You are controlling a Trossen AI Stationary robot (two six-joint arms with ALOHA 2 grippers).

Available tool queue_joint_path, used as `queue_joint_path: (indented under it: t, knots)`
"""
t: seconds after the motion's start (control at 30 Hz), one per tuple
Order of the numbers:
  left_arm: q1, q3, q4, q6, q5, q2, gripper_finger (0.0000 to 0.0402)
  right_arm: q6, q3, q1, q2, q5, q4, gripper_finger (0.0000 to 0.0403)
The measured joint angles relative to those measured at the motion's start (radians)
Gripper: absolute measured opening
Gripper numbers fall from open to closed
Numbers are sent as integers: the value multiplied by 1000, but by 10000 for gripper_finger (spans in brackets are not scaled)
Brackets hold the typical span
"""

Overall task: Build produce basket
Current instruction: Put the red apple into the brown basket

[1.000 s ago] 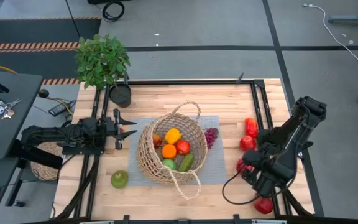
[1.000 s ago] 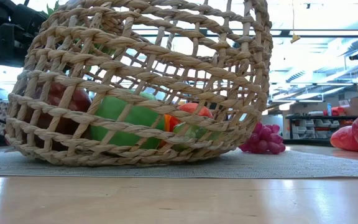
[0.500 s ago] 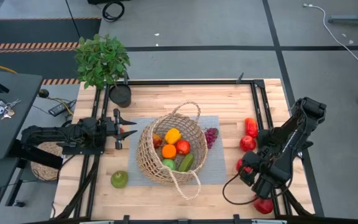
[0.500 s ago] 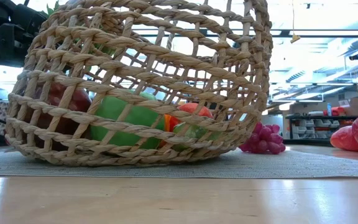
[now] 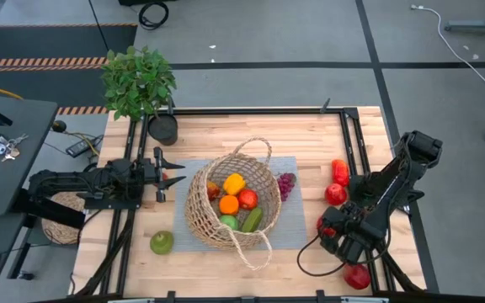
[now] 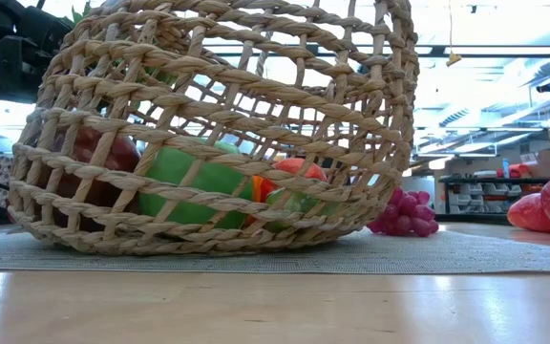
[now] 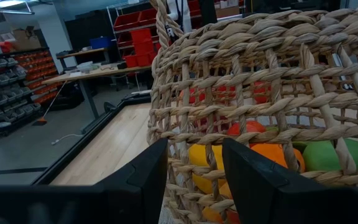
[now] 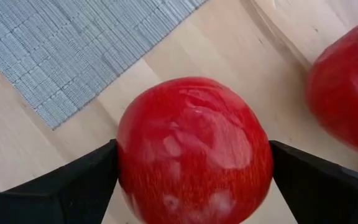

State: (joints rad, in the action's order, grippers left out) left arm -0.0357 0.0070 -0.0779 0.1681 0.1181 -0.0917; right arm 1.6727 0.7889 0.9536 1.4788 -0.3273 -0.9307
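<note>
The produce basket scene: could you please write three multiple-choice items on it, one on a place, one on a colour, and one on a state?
1. Where do the purple grapes lie?
A. inside the basket
B. on the grey mat, beside the basket on the right arm's side
C. by the potted plant

2. What colour is the fruit lying alone on the wood near the left arm?
A. green
B. orange
C. purple

3. How does the right gripper stand?
A. open, far from any fruit
B. shut on nothing
C. fingers on either side of a red apple

Answers: 1 B, the purple grapes rest on the grey mat just outside the basket. 2 A, the green fruit is plainly green. 3 C, the right gripper has a finger at each flank of the red apple.
</note>
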Motion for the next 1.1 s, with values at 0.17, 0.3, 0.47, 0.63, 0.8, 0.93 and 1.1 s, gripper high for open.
queue_joint_path:
  t: [0.17,0.3,0.47,0.63,0.8,0.93,1.1]
  knots:
    - [0,0,0,0,0,0,160,-9,-1,0,1,-21,17,395]
    - [0,0,0,0,0,0,160,-49,-1,7,3,-41,24,380]
    - [0,0,0,0,0,0,160,-101,23,7,5,-96,5,369]
    - [0,0,0,0,0,0,160,-154,61,7,5,-218,2,368]
    - [0,0,0,0,0,0,160,-272,145,7,5,-367,-34,368]
    - [0,0,0,0,0,0,160,-404,242,7,4,-499,-51,368]
    - [0,0,0,0,0,0,160,-584,372,1,4,-691,-47,368]
